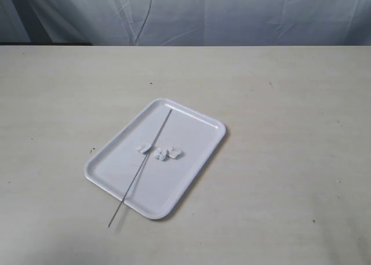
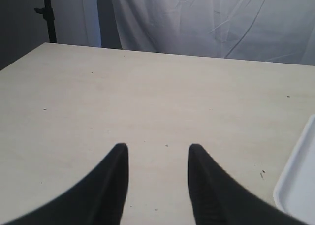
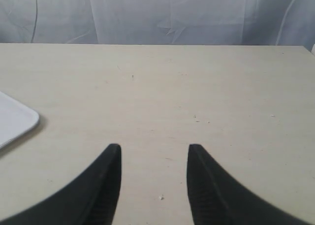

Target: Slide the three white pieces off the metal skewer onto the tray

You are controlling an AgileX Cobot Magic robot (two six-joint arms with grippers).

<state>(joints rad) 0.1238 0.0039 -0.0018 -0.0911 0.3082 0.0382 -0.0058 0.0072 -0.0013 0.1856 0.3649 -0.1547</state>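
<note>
The white tray (image 1: 191,160) lies in the middle of the table. The thin metal skewer (image 1: 148,158) rests diagonally across it, its near end sticking out over the tray's front rim onto the table. Three white pieces lie on the tray beside the skewer: one (image 1: 144,148) to its left, two (image 1: 168,154) clustered to its right. Whether any is still threaded cannot be told. My left gripper (image 2: 157,148) is open over bare table, a tray corner (image 2: 299,185) to one side. My right gripper (image 3: 153,148) is open too, with a tray corner (image 3: 15,119) nearby. Neither gripper appears in the exterior view.
The pale table (image 1: 290,102) stretches around the tray, with small dark specks and crumbs (image 3: 161,197). A wrinkled white cloth (image 1: 203,13) hangs behind the table's far edge. A dark stand (image 2: 47,13) rises at the far corner in the left wrist view.
</note>
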